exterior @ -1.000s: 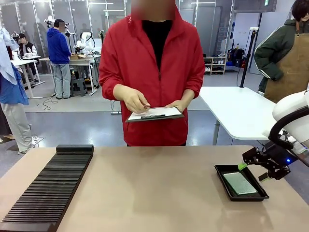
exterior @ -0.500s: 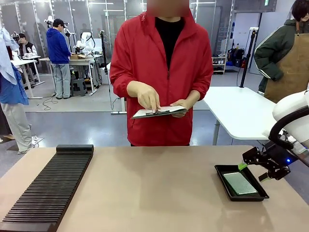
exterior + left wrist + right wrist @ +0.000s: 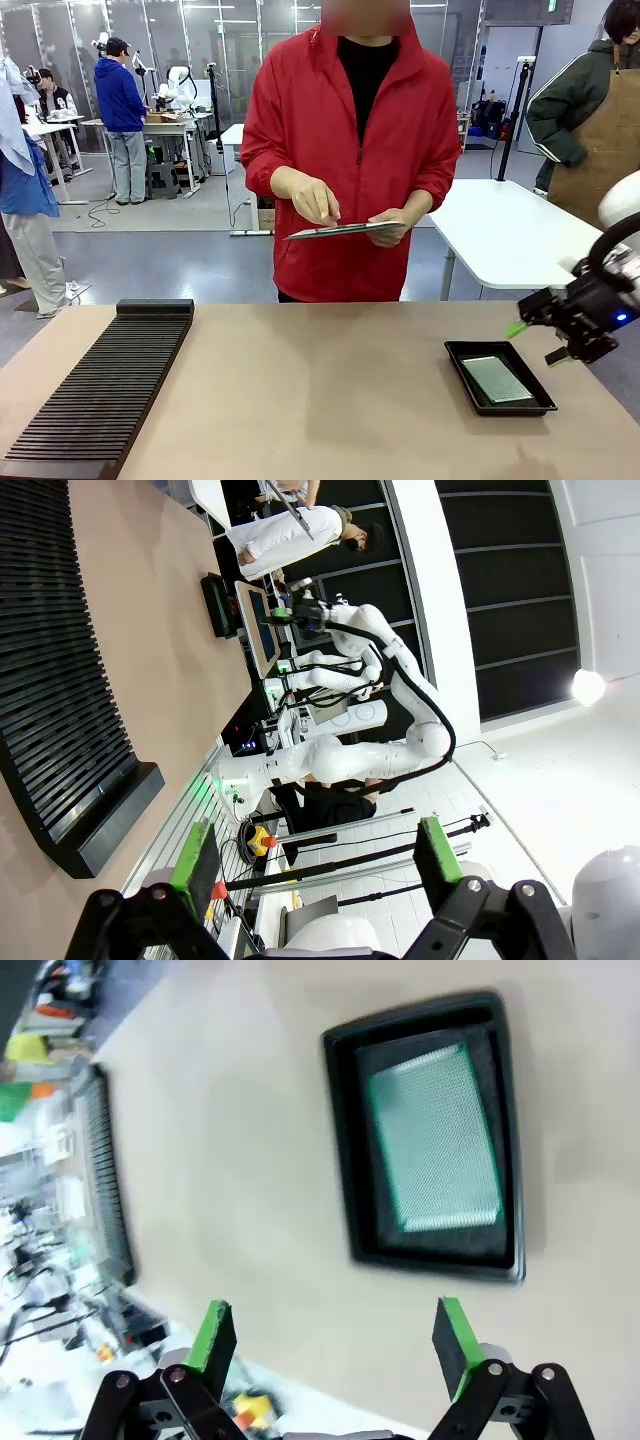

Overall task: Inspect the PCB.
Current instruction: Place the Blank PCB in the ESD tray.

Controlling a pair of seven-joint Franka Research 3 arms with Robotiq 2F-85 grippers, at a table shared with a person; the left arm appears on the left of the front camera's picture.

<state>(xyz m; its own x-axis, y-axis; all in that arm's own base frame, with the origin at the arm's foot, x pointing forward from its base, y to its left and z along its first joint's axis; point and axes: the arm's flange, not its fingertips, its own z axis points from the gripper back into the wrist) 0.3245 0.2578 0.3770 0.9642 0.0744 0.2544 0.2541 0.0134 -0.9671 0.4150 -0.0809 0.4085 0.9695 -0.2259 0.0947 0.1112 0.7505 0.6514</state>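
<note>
The PCB is a thin, flat green rectangle with a fine dotted grid over its face, lying flat inside a shallow black tray with raised rounded walls, at the right side of the smooth tan bench. No print on the board can be read. The right tool, black with green pads, hangs just right of the tray and above the bench, its jaws spread and grasping nothing. The right wrist view looks down on the same PCB and brings out its pale dotted weave and brighter green edge, framed by the tray, with that tool's pads wide apart at the bottom. At the left of the bench lies a long black ribbed rack of close parallel slats with a raised block at its far end. The left wrist view shows the left tool released, its green pads spread, the rack running along the bench beside it. Beyond the far edge a person in a red zipped jacket holds a thin clipboard nearly level, one hand resting on top.
</note>
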